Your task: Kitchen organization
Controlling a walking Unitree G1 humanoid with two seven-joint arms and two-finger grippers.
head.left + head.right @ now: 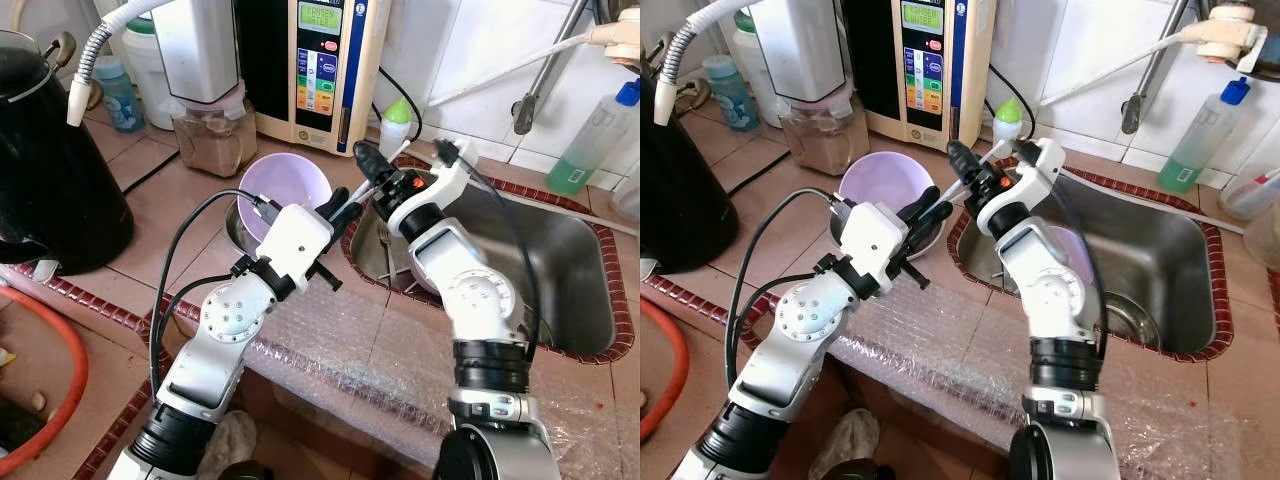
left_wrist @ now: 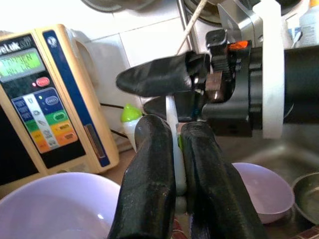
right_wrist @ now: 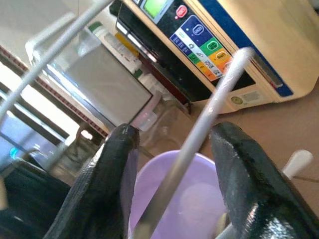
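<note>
We've got the left pincer (image 2: 174,164) clenched on a thin white utensil handle (image 2: 172,117) beside the purple bowl (image 1: 283,187) by the sink (image 1: 560,270); right pincer (image 3: 174,174) is spread around it. It's light, stiff, probably slick, so grip mid-handle.

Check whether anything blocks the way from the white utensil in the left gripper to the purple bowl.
Nothing visible does. The left gripper, shut on the white utensil, sits at the purple bowl's rim; the right gripper is open close beside it, toward the sink.
</note>
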